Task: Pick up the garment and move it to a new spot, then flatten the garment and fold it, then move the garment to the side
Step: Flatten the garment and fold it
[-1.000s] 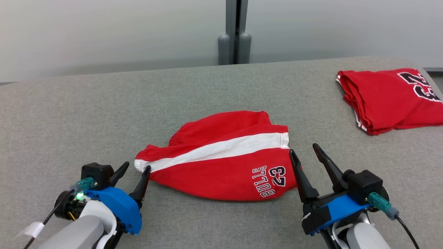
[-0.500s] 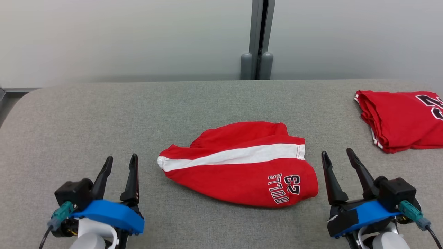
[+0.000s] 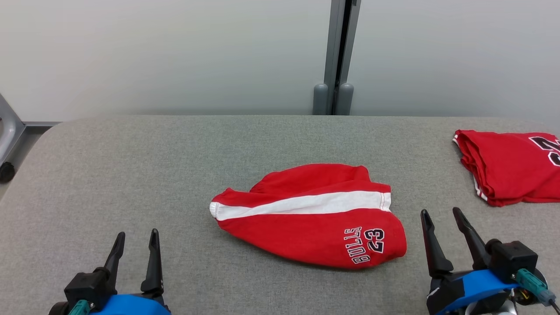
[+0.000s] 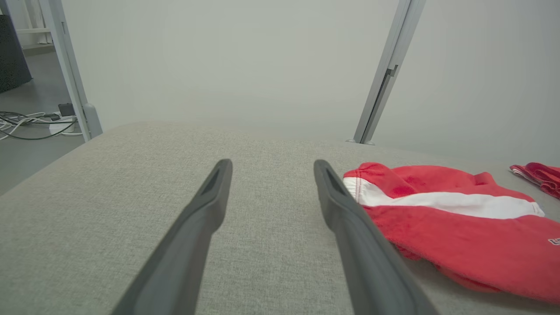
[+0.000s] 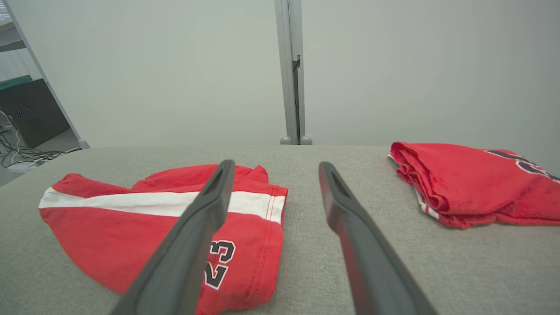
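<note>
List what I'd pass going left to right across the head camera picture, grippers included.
left gripper, open → red shorts with a white stripe, lying mid-table → right gripper, open → folded red jersey at the right edge

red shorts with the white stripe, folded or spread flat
Folded, loosely: the red fabric shorts with a white stripe lie doubled into a compact shape, layers bunched along the far edge.

Left gripper (image 3: 137, 234): two dark fingers (image 3: 153, 258) parted, empty, tips pointing straight ahead from blue wrist housing (image 3: 127, 306). Right gripper (image 3: 439, 212): jaws likewise spread, empty, tips leaning slightly inward; black block (image 3: 512, 260) and teal connector (image 3: 527, 280) on outer side.
</note>
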